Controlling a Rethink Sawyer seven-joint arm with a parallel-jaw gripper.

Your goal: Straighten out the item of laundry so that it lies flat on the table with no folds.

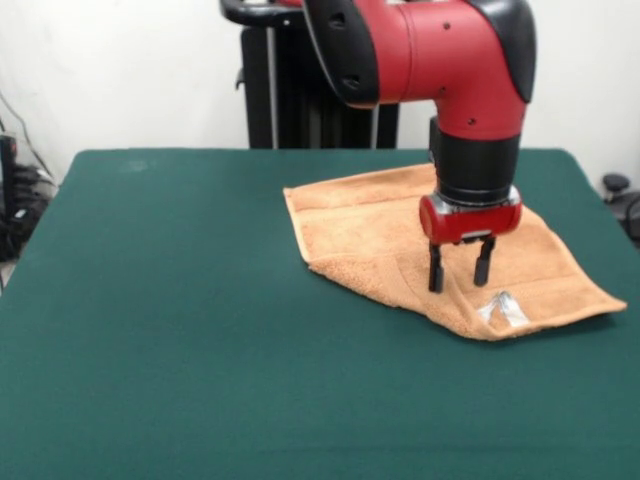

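Note:
The light-orange terry towel [380, 235] lies on the dark green table [180, 300], right of the middle in the front view. It is folded over on itself, with a thick doubled edge along its near side and a small white label [503, 308] near its near right corner. My gripper [459, 272] hangs straight down over the towel's right half, just left of the label. Its two black fingers [436, 270] are parted and hold nothing, with their tips at or just above the cloth.
The robot's black pedestal [300, 90] stands at the table's far side. Cables and dark equipment [15, 190] sit off the table's left edge, and a dark object [618, 190] sits off its right edge.

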